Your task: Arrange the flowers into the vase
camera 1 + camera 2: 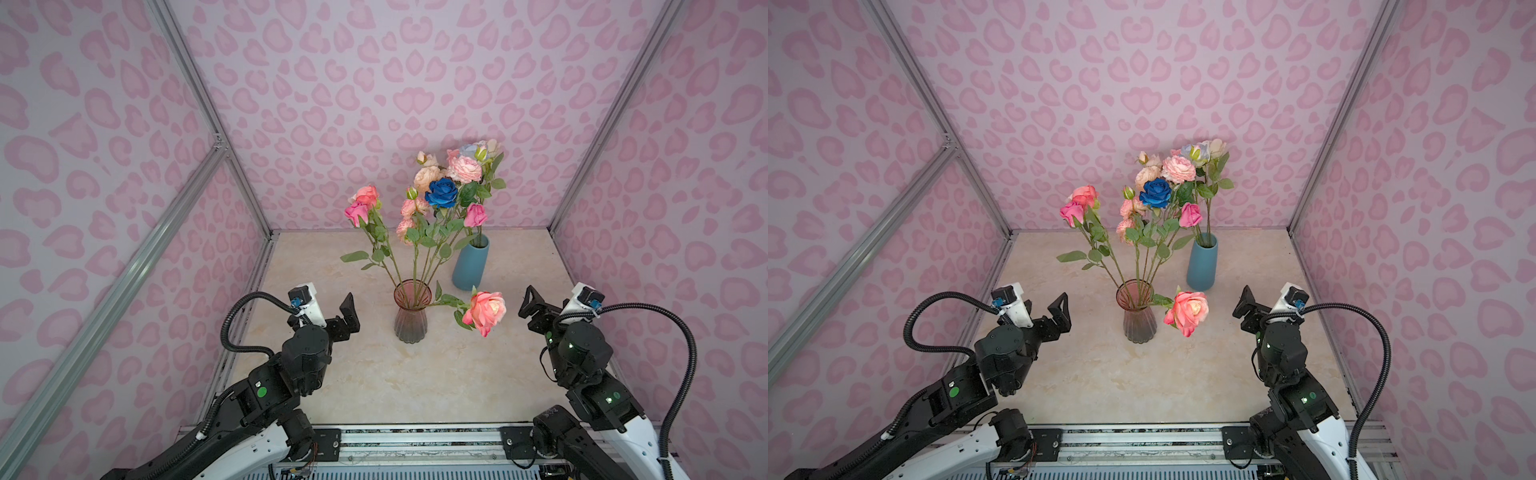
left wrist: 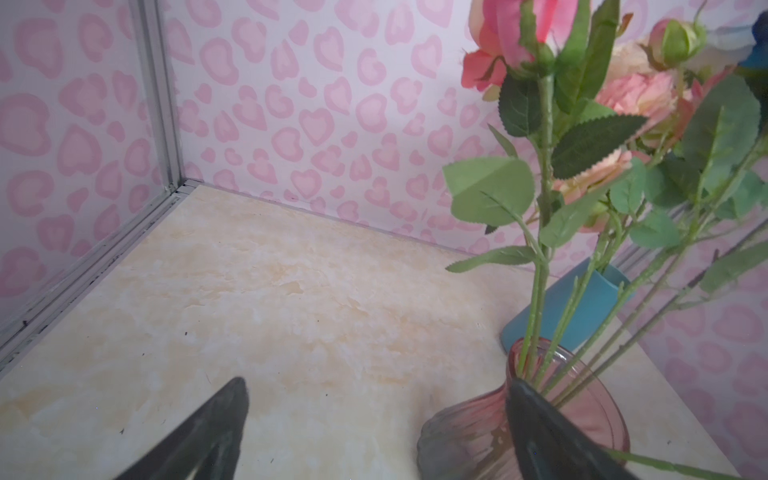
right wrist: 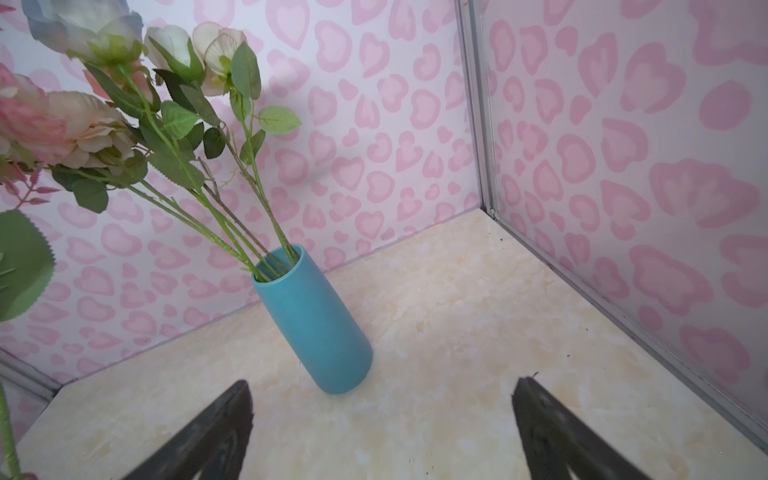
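Note:
A ribbed pink glass vase [image 1: 410, 311] [image 1: 1139, 311] [image 2: 469, 432] stands mid-table and holds several long-stemmed flowers [image 1: 441, 192] [image 2: 511, 37], among them a deep blue rose. One coral rose [image 1: 485, 311] [image 1: 1187, 311] droops over its rim to the right. Behind it a blue vase [image 1: 471, 266] [image 3: 311, 320] holds pale blue-white and peach blooms [image 3: 83, 25]. My left gripper [image 1: 336, 316] [image 2: 377, 382] is open and empty, left of the glass vase. My right gripper [image 1: 544, 305] [image 3: 383, 382] is open and empty, right of the coral rose.
Pink heart-patterned walls [image 1: 374, 83] with aluminium posts [image 1: 249, 199] close the table in on three sides. A metal rail [image 1: 415, 440] runs along the front edge. The marble-look tabletop [image 1: 415, 382] lies between the two arms.

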Controlling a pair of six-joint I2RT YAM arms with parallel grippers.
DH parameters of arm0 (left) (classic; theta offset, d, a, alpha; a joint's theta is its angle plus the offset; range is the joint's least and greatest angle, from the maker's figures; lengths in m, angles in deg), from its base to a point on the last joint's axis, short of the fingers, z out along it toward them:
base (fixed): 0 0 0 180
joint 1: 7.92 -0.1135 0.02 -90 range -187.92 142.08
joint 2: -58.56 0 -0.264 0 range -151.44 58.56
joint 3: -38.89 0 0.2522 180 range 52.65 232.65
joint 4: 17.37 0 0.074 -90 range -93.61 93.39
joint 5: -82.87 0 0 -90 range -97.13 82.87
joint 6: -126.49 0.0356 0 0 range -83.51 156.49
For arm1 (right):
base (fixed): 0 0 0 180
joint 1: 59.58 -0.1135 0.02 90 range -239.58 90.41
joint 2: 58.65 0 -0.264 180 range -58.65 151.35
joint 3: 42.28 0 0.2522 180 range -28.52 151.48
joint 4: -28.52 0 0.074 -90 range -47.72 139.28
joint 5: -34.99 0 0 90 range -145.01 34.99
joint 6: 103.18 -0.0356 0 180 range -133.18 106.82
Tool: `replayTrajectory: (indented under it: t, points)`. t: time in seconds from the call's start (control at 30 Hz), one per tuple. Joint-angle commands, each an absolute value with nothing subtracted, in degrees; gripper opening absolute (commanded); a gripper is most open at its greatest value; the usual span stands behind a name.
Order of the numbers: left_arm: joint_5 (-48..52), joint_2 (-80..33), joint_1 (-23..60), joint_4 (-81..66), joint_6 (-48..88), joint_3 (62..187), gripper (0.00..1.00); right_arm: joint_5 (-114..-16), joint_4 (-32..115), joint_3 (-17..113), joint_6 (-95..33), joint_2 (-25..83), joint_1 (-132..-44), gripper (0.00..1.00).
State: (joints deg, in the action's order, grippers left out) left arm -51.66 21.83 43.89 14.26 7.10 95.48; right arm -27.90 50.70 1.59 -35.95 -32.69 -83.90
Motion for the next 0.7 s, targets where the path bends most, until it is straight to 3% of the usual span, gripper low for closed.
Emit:
replayTrajectory:
  t: [0.0, 0.17, 0.27, 0.33, 0.43, 0.67]
  points:
    - [-47.06, 18.29, 43.8, 12.64, 12.0, 96.16, 0.97, -33.58, 35.56, -4.66, -24.64, -33.14, -84.03, 0.98]
    - [-54.86, 8.72, 43.3, 13.22, 15.15, 97.84, 0.98, -37.61, 27.0, -11.82, -19.1, -32.24, -84.09, 0.98]
    - [-51.53, 12.77, 41.05, -2.61, 25.34, 89.0, 0.98, -40.27, 22.73, -13.74, -13.78, -29.7, -84.08, 0.98]
    - [-51.74, 16.15, 36.77, -14.89, 30.84, 81.56, 0.97, -43.28, 18.15, -15.45, -11.2, -27.28, -83.99, 0.98]
    - [-46.73, 16.88, 27.07, -18.19, 31.5, 77.69, 0.98, -43.64, 15.46, -16.7, -7.64, -24.78, -84.0, 0.98]
    - [-48.81, 10.04, 13.12, -36.4, 30.55, 66.64, 0.98, -39.25, 6.52, -21.32, -1.16, -20.85, -80.93, 0.98]
